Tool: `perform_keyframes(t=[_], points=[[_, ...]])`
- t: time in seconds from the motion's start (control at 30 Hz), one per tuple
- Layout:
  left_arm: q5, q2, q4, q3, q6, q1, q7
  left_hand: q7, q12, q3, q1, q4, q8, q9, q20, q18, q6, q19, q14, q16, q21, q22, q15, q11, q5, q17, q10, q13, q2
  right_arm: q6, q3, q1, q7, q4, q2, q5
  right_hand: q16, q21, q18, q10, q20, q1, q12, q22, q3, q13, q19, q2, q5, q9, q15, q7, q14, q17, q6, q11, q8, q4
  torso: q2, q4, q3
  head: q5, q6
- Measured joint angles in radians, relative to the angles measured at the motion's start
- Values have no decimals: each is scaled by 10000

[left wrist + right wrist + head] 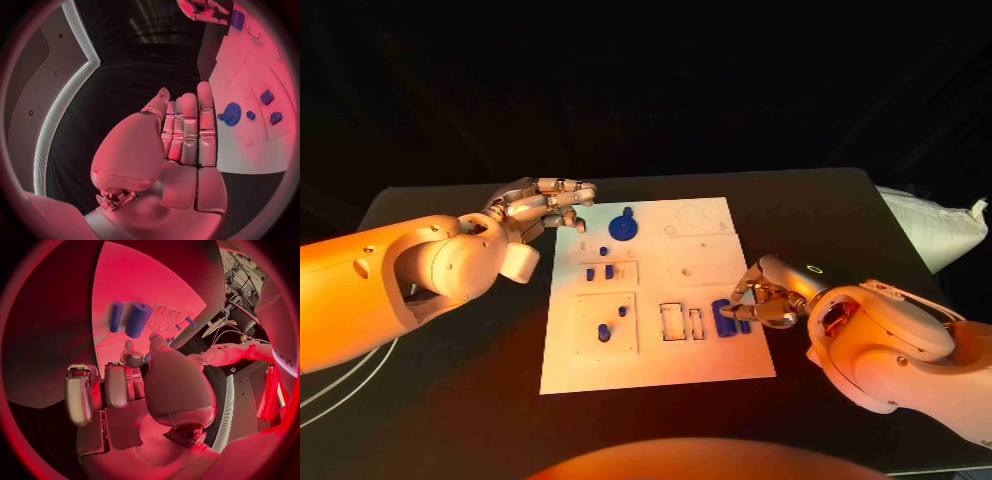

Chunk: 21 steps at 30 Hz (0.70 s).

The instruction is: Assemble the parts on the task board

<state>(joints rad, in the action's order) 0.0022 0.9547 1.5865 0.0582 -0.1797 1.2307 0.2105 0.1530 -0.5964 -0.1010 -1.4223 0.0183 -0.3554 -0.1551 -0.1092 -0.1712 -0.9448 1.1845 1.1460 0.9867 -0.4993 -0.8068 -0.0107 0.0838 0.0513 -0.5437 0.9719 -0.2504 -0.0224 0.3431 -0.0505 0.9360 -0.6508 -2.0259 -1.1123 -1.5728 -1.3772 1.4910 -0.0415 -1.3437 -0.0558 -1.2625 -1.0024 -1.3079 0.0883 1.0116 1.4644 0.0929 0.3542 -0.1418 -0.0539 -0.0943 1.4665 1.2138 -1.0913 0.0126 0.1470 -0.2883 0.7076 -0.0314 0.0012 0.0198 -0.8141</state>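
A black counter (473, 360) in a dark room carries the white task board (661, 355), its long axis running near to far. The left robot hand (538, 210) hovers at the board's far left corner, fingers straight and together, holding nothing. The right robot hand (754, 300) rests fingers beside two blue parts (724, 318) lying near-to-far at the right edge; its grip cannot be told.
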Motion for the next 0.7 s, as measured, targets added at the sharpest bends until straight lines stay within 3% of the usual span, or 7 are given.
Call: perform_keyframes(t=[0.37, 0.7], points=[[2, -6, -4, 0, 19, -3, 2, 0, 0, 0, 0, 0, 0, -1, 0, 0, 0, 0, 0, 0, 0, 9, 0, 0, 0, 7, 0, 7, 0, -546, 8, -79, -180, 105, 205, -359, -133, 0, 0, -65, 0, -87, -256, 1, 123, 368, 0, -87, 0, -47, 0, 1, 0, 297, -2, -6, 36, 13, -2, -10, -2, -75, -97], [2, -16, -7, 0, 37, -10, 3, 37, 0, 0, 55, 0, 0, 9, -36, -1, 38, 37, 0, 0, -1, 21, 0, 0, 0, 7, 0, 7, 54, -933, 9, -114, -237, 227, 434, -613, -133, 0, -2, -65, 0, -48, -255, 2, 164, 416, -1, -126, -40, -70, 1, 2, 0, 296, -2, -6, 36, -1, -9, -10, -1, -94, -113]])
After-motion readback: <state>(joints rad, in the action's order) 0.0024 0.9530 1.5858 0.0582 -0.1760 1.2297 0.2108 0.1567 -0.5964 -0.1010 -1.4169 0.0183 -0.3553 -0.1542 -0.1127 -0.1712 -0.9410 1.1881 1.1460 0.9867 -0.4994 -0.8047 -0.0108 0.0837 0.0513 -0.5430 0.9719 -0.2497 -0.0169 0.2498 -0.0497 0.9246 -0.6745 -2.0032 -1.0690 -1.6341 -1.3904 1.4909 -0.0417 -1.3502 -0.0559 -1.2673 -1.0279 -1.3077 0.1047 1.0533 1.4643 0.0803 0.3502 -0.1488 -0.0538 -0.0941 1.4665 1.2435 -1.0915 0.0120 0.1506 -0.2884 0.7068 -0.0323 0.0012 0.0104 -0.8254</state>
